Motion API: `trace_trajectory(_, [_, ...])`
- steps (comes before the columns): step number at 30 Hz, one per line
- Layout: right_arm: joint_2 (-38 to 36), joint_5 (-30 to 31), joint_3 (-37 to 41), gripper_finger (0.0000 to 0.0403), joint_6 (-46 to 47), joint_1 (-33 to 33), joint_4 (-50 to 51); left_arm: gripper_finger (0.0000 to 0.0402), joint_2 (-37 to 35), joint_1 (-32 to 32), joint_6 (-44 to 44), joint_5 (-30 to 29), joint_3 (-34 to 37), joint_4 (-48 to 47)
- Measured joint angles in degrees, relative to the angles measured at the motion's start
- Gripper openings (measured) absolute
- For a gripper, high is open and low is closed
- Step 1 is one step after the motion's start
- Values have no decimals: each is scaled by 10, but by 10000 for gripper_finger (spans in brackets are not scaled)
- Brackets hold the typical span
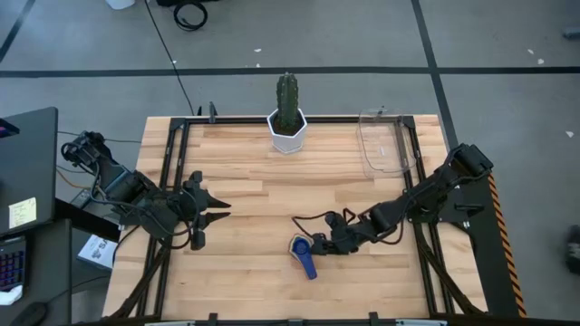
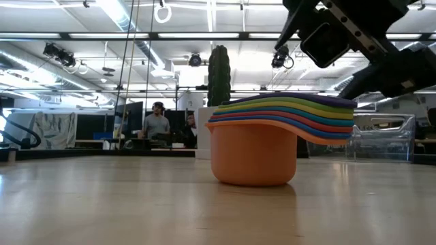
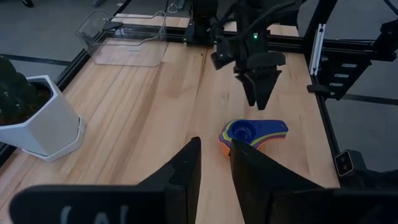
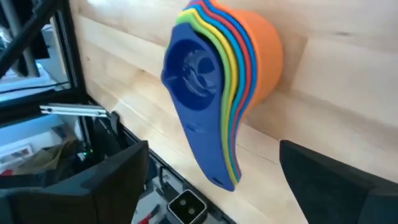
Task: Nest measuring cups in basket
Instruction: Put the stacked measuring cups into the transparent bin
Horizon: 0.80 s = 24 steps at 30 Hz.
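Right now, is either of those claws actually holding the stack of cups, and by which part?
Nothing is held. The right gripper stands open over the measuring cups; the left gripper waits apart, empty.

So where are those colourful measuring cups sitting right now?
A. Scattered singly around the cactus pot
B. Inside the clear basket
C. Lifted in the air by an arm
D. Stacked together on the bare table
D: the measuring cups stand nested in one stack on the wooden table, with the clear basket far off at the back corner and the right gripper open above them.
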<state>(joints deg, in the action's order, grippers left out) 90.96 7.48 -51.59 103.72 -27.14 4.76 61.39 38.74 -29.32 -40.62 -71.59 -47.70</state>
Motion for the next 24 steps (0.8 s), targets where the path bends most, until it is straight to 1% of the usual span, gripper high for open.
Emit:
trace_trajectory(4, [10, -2, 0, 367, 37, 0, -17, 91, 0, 0, 0, 0, 0, 0])
trace_trajectory(6, [23, -17, 0, 369, 57, 1, -40, 91, 0, 0, 0, 0, 0, 0])
trace_trajectory(14, [74, -126, 0, 369, 92, 24, -94, 91, 0, 0, 0, 0, 0, 3])
trace_trajectory(20, [74, -137, 0, 369, 93, 30, -97, 91, 0, 0, 0, 0, 0, 4])
trace_trajectory(24, [73, -149, 0, 369, 97, 31, -82, 91, 0, 0, 0, 0, 0, 4])
